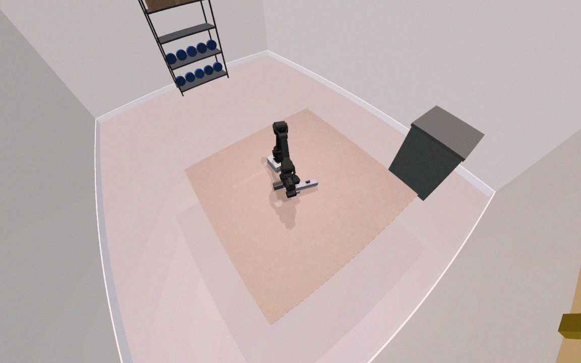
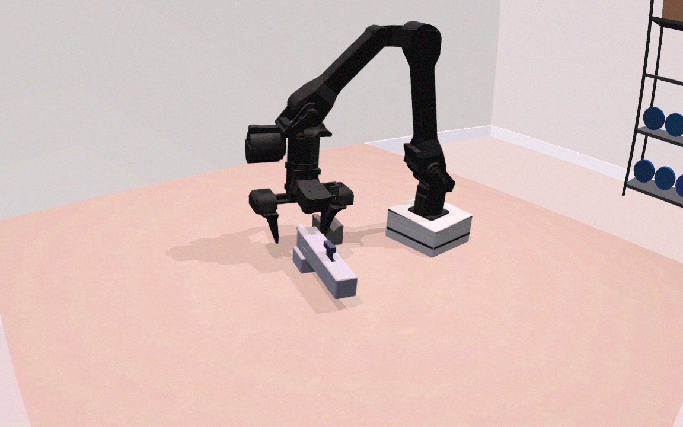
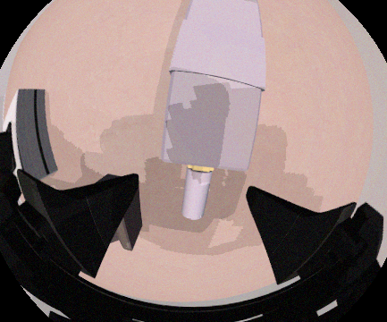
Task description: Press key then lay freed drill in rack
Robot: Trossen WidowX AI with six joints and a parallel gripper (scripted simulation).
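The lavender housing (image 1: 311,184) (image 2: 342,271) (image 3: 220,45) lies on the mat, with the dark blue key (image 1: 307,181) (image 2: 329,247) standing up from its top. The key is outside the wrist view. The drill (image 3: 196,197) shows as a pale round rod sticking out of the housing's end through a yellow ring. My gripper (image 2: 301,238) (image 3: 195,186) is open and empty, pointing down, with its fingers on either side of and above the drill's end. The rack (image 1: 277,185) (image 2: 336,233) (image 3: 133,225) is a small grey notched block, partly hidden behind one finger.
The white and grey arm base (image 1: 273,164) (image 2: 410,233) (image 3: 34,134) stands beyond the rack. A small lavender block (image 2: 301,261) sits against the housing's side. A dark cabinet (image 1: 425,164) and a shelf unit (image 1: 186,34) (image 2: 678,139) stand farther off.
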